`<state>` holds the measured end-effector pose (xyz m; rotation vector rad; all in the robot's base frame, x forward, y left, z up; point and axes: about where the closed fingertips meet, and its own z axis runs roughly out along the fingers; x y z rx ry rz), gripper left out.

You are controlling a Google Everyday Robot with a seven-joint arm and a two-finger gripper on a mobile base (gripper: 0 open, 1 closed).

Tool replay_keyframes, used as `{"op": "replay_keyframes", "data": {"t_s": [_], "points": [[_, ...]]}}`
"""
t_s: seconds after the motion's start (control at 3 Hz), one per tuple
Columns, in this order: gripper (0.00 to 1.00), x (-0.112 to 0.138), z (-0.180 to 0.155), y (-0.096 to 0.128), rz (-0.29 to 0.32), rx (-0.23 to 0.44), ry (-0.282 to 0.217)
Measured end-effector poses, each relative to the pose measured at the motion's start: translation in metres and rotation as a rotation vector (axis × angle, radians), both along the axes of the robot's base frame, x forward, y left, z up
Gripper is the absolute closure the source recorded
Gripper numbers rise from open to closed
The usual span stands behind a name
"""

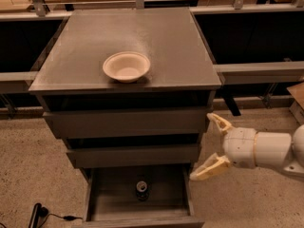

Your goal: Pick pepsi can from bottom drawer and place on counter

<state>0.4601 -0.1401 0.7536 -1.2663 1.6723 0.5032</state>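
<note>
pincer (203, 147) apart, beside open bottom drawer (102, 196) | pepsi can (141, 189) upright inside | bowl (126, 66) on counter (142, 30)

Arm (278, 151) behind claw (200, 146) — cut off right

The counter (166, 46) looks matt dark grey, the bottom drawer (109, 198) dull wood, the pepsi can (141, 190) dark with a shiny metal top, the bowl (126, 66) matt cream, and the gripper (203, 146), right of the drawers, smooth cream plastic.
</note>
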Motion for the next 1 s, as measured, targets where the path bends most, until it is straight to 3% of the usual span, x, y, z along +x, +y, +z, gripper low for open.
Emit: {"op": "replay_keyframes", "data": {"t_s": [0.33,0.67,1.0], "points": [[0.0,-0.007,-0.049,0.075,0.046,0.047,0.006],[0.0,0.006,-0.06,0.083,-0.008,0.036,-0.018],[0.0,0.006,-0.06,0.083,-0.008,0.036,-0.018]]}}
